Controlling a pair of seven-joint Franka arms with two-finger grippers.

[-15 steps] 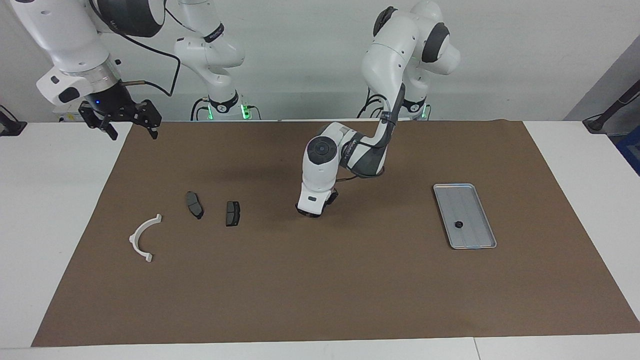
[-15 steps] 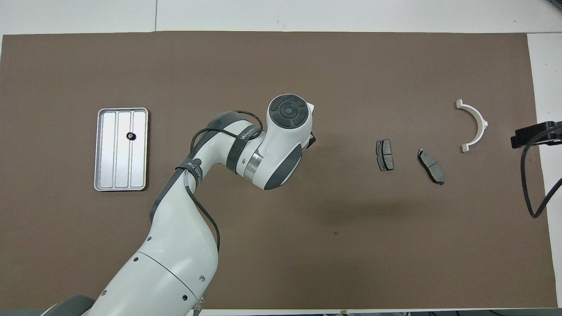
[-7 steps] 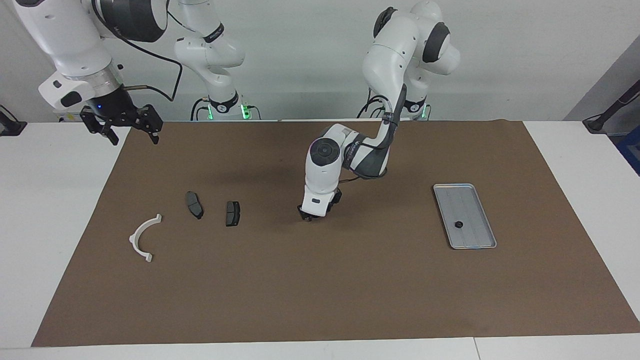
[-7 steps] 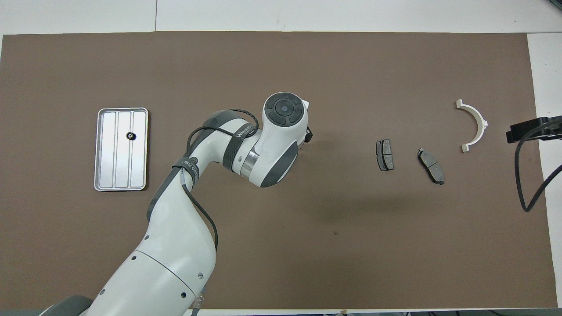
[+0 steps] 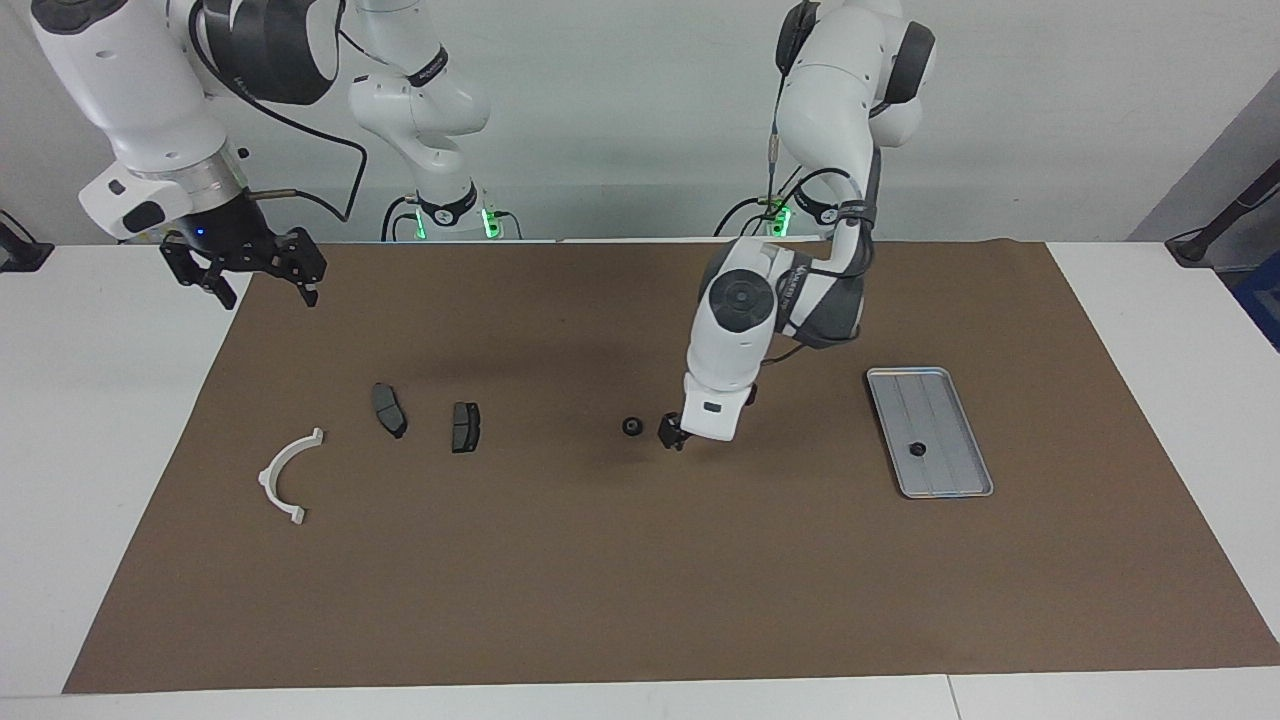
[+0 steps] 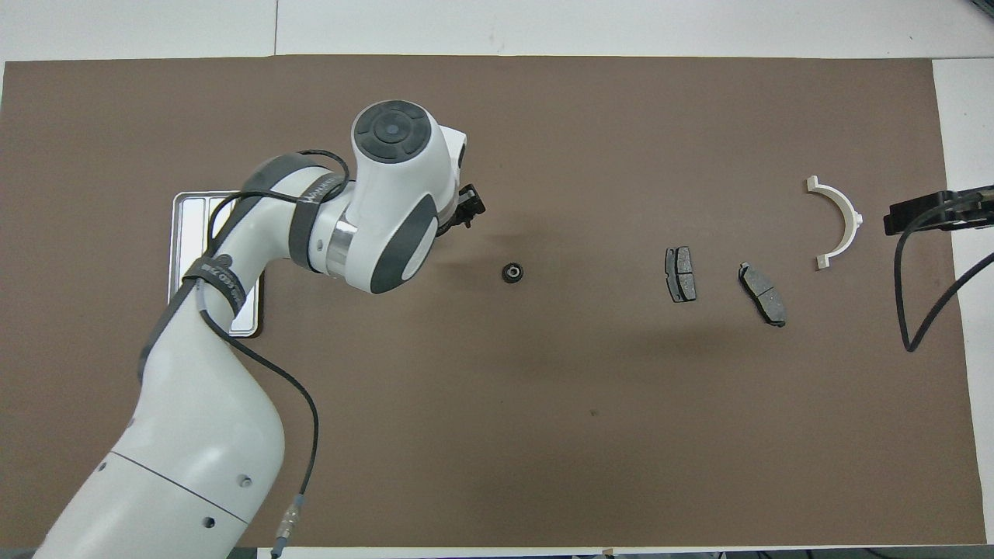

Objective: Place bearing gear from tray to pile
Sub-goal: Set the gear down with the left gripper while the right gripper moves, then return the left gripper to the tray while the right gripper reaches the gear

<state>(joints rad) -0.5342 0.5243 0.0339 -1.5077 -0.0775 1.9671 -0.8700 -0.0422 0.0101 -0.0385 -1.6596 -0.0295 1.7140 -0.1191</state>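
Facing view: I am seeing my left end effector (image 5: 672, 436) hanging open over the mat (image 5: 640, 560), empty, the gear (image 5: 632, 426) lying beside it, between tray (image 5: 975, 440) and pads (image 5: 465, 427). Right end effector (image 5: 258, 272) is waiting open.

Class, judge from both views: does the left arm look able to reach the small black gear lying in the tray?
Probably yes: the left gripper hangs open over the mat, between the gear in the tray and another one, with nothing between.

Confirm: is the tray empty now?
No, a small dark gear lies on the tray, while another gear sits on the mat.
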